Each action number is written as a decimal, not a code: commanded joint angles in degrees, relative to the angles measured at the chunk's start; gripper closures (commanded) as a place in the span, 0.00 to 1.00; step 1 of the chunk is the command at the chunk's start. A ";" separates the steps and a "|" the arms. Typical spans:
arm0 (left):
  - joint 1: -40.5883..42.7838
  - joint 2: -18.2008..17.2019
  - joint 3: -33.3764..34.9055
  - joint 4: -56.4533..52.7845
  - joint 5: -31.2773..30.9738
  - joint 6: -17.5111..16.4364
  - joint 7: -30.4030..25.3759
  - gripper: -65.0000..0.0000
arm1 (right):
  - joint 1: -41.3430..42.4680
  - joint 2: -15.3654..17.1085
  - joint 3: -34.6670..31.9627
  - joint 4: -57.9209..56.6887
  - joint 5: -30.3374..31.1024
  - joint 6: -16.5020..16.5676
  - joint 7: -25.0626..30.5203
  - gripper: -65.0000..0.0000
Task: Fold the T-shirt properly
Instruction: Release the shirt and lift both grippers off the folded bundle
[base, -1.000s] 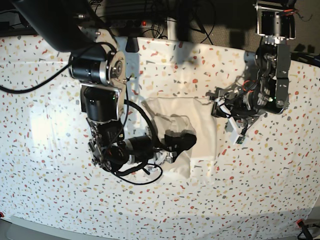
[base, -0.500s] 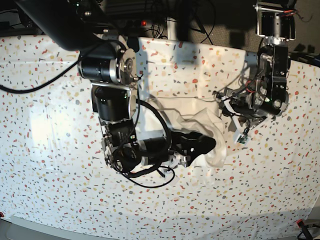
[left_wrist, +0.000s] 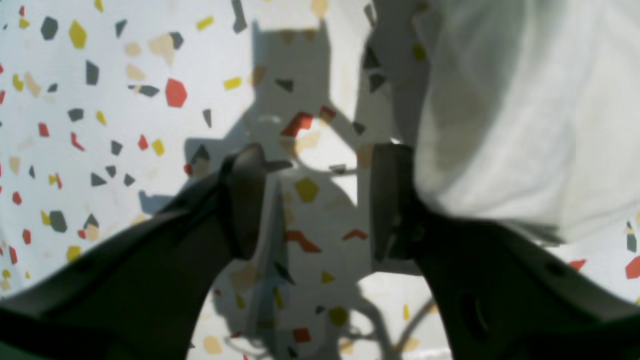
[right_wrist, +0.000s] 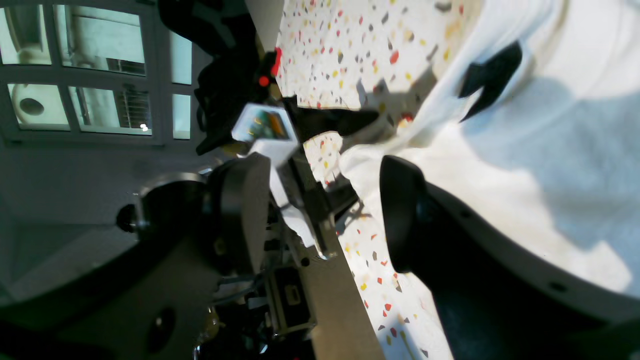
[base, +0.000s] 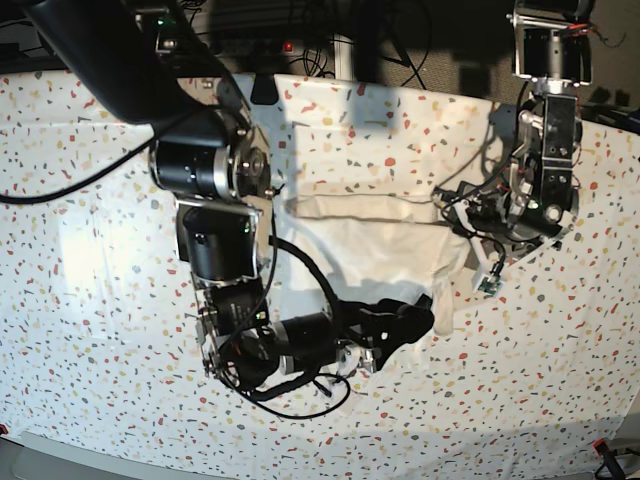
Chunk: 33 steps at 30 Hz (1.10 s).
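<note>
T-shirt (base: 375, 250) lies bunched mid-table (base: 80, 300), long axis three to nine o'clock. Nearest, my right gripper (base: 415, 322) sits at its five o'clock edge, jaws spread, cloth beside one finger. Farther, my left gripper (left_wrist: 320, 200) hovers at three o'clock, jaws spread, empty.

T-shirt (base: 375, 250): white, plain side showing, folded into a rumpled, roughly rectangular bundle lying flat at the tabletop's centre.
</note>
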 joint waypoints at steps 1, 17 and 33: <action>-1.29 -0.52 -0.07 1.18 0.04 0.20 -0.66 0.51 | 2.27 -0.29 -0.04 0.81 1.84 0.25 0.03 0.45; -5.79 -4.83 -0.11 7.89 4.15 11.89 -6.62 0.51 | 2.36 4.39 -0.04 0.90 -22.14 0.25 23.30 0.45; -0.20 -0.72 -0.07 20.98 -30.08 -3.37 -8.17 0.51 | 2.05 12.02 -0.04 0.90 -47.45 0.25 53.53 0.45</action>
